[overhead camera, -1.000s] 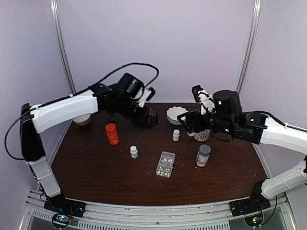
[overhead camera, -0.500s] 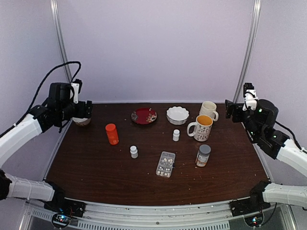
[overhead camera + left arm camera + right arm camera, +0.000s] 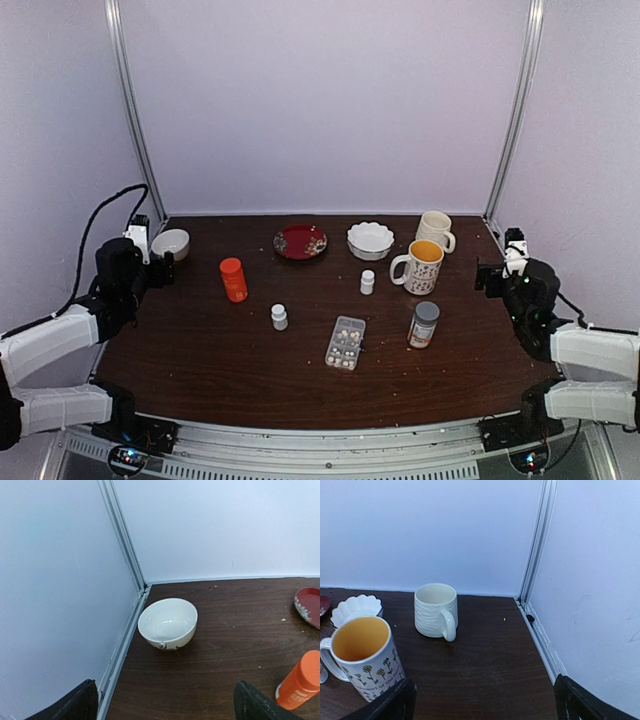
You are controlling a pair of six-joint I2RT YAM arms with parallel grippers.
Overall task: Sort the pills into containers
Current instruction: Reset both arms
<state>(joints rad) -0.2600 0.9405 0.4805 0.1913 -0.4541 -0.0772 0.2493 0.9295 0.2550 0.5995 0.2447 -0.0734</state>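
Both left arm [image 3: 50, 340] and right arm [image 3: 595, 348] have retreated sideways, jaws wide apart, empty; pill box [image 3: 345, 343] unmoved.

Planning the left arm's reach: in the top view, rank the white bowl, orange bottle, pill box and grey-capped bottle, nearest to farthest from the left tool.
From the left tool:
1. white bowl, far-left corner, just beyond it.
2. orange bottle, to its right.
3. pill box, centre front.
4. grey-capped bottle, right of the box.
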